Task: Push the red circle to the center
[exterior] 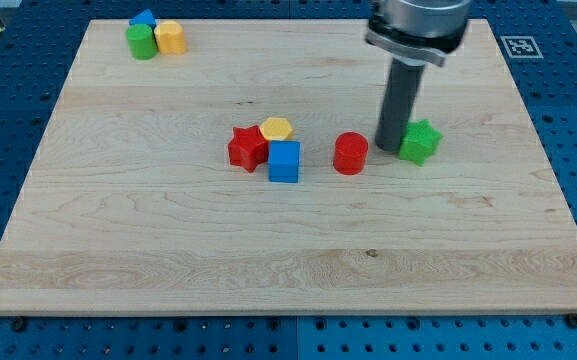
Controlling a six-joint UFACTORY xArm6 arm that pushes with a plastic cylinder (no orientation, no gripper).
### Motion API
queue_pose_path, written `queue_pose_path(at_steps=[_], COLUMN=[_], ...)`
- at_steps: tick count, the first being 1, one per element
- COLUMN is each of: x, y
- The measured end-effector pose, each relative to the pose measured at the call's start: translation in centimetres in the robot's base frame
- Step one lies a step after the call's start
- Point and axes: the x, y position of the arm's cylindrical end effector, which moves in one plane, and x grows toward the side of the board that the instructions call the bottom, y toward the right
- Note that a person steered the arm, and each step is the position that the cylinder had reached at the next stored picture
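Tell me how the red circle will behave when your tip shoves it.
The red circle stands squat on its flat end, so it should slide, not tip. Its round side may slip off my tip, now between it and the green star.

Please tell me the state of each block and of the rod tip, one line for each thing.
Red circle: upright, alone, left of my tip.
My tip: between red circle and green star.
Green star: right of tip.
Red star, yellow hexagon, blue cube: clustered.
Green, blue, yellow blocks: clustered, top left.
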Motion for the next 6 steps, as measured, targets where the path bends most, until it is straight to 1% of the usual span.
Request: queue_pose_path(at_steps=[1,2,3,4,5,6], x=[1.5,3.9,5.2,4.5,2.5,2.3], y=[2.3,1.5,-0.9,-2.0,-4.3,-8.5])
